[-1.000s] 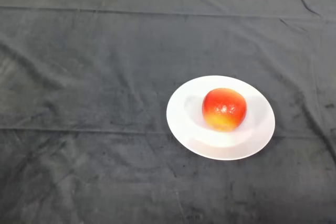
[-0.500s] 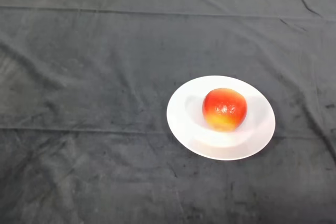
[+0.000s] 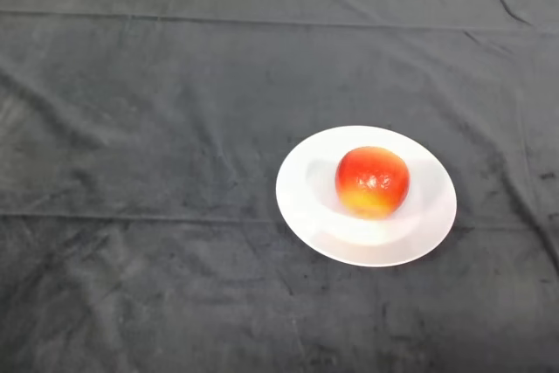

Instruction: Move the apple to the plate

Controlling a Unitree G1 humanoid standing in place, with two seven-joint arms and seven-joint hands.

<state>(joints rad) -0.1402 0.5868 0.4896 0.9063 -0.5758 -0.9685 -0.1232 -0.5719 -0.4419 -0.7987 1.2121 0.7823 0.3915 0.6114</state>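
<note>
- Nothing has moved since the earlier frames: the apple (image 3: 373, 182) sits in the same spot on the plate (image 3: 301, 198), and neither has shifted on the cloth (image 3: 157, 128).
- Apple's place: resting in the plate's well, a little toward 12 o'clock of the plate's middle, touching the plate and well inside its rim all round.
- It stands upright and steady, red on top and yellow toward 6 o'clock, with no lean toward any edge.
- Plate's place: on the cloth toward 4 o'clock of the view's middle, lying flat, with bare cloth on every side of it.
- Hand: no part of the robot shows, so its state cannot be told. Nothing is touching the apple.
- What the stillness means: the apple is lying free on the plate with nothing holding it, so I judge the task done.
- The matching frames suggest that the apple has settled; a round fruit set down badly would likely be rolling, and this one is not.
- Nothing is left to do with the apple. Any further move would only be the arm keeping away.
- Risk looks small: the rim stands between the apple and the cloth, and nothing near could knock it.
</note>
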